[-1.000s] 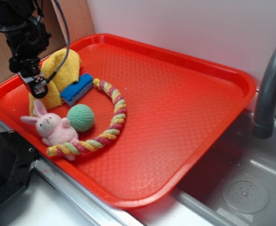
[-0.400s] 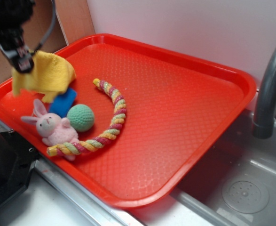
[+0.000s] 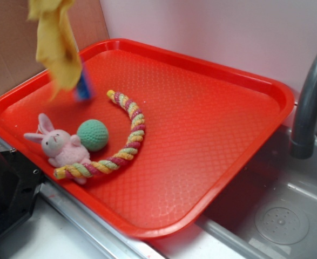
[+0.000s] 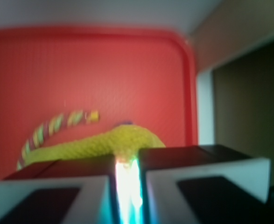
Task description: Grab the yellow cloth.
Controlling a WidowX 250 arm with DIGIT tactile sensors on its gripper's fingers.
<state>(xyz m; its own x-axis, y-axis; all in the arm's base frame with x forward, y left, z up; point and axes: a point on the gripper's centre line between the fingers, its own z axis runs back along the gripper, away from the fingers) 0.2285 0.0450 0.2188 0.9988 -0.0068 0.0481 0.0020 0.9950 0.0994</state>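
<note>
The yellow cloth (image 3: 58,46) hangs in the air above the left back corner of the red tray (image 3: 212,116), stretched downward and blurred. Its top runs out of the exterior view, where the gripper itself is above the frame. In the wrist view my gripper (image 4: 126,161) is shut on the yellow cloth (image 4: 104,142), which bulges out from between the two jaws. A blue sponge (image 3: 83,86) shows just behind the cloth's lower end, blurred.
On the tray lie a pastel braided rope (image 3: 127,135), a green knitted ball (image 3: 93,134) and a pink plush bunny (image 3: 60,144). A grey faucet (image 3: 309,97) and a steel sink (image 3: 277,216) are at the right. A brown board (image 3: 12,48) stands behind on the left.
The gripper has risen out of the exterior view with the yellow cloth, lifting it clear of the tray. The blue sponge has shifted from beside the ball to under the cloth.
</note>
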